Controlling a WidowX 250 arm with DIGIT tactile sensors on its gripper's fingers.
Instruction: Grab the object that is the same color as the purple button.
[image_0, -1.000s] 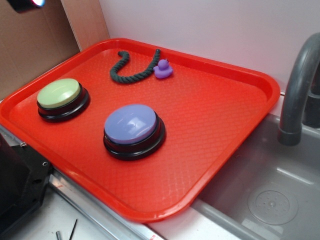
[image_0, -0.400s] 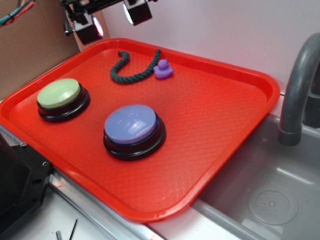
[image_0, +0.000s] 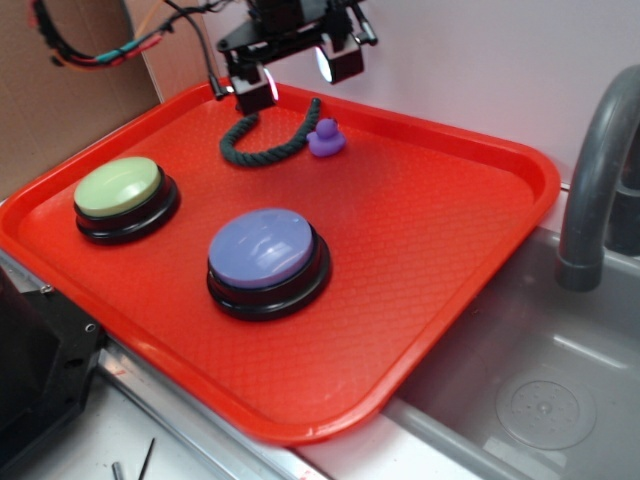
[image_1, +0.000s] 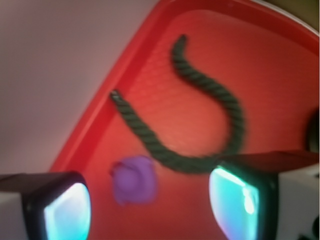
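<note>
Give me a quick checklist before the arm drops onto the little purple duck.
1. Target matches the purple button: the duck is purple. Ok.
2. Tool open: fingers apart in the wrist view. Ok.
3. Tool centred on the duck: not ok, the duck sits nearer one finger.
4. Green rope clear of the duck: not ok, touching or nearly so.
5. Duck upright on the red tray: ok.
6. Height above the duck: cannot tell.

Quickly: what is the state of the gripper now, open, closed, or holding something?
Gripper: open, holding nothing, above the rope and the purple duck.
</note>
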